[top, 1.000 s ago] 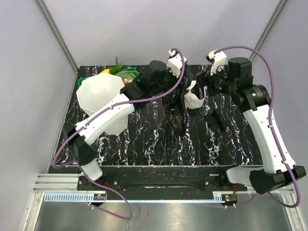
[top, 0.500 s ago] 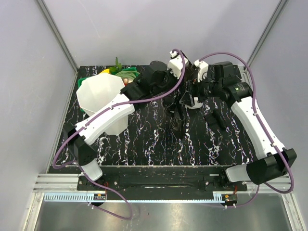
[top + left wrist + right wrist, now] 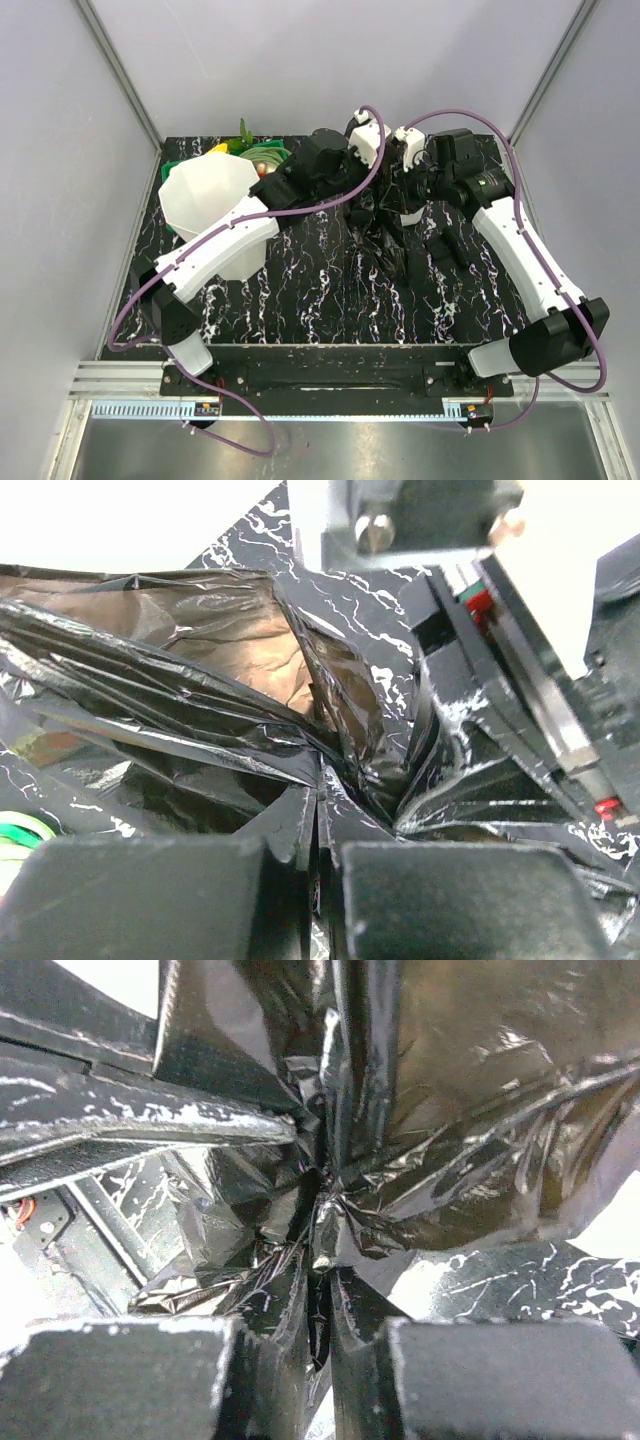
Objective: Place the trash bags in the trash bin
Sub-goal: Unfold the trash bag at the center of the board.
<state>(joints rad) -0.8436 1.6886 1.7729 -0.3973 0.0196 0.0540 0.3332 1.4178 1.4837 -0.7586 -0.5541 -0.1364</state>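
Observation:
The trash bag [image 3: 378, 232], crumpled glossy black film, hangs over the table's middle back between my two grippers. My left gripper [image 3: 360, 200] is shut on its top edge, and the left wrist view shows film [image 3: 200, 670] pinched between the closed jaws of that gripper [image 3: 320, 805]. My right gripper [image 3: 397, 198] sits right next to it, and its wrist view shows the jaws of that gripper [image 3: 322, 1275] nearly together on a fold of film [image 3: 450, 1110]. The white trash bin [image 3: 205, 195] stands at the left, partly under my left arm.
A green basket [image 3: 262, 155] of toy vegetables sits behind the bin at the back left. Dark strip-like objects [image 3: 445, 248] lie on the black marbled table [image 3: 320, 290] right of the bag. Grey walls close in the back and both sides.
My right arm swung left to the bag and its jaws closed on the film beside the left gripper. The hanging bag bunched up wider. The left arm stayed put.

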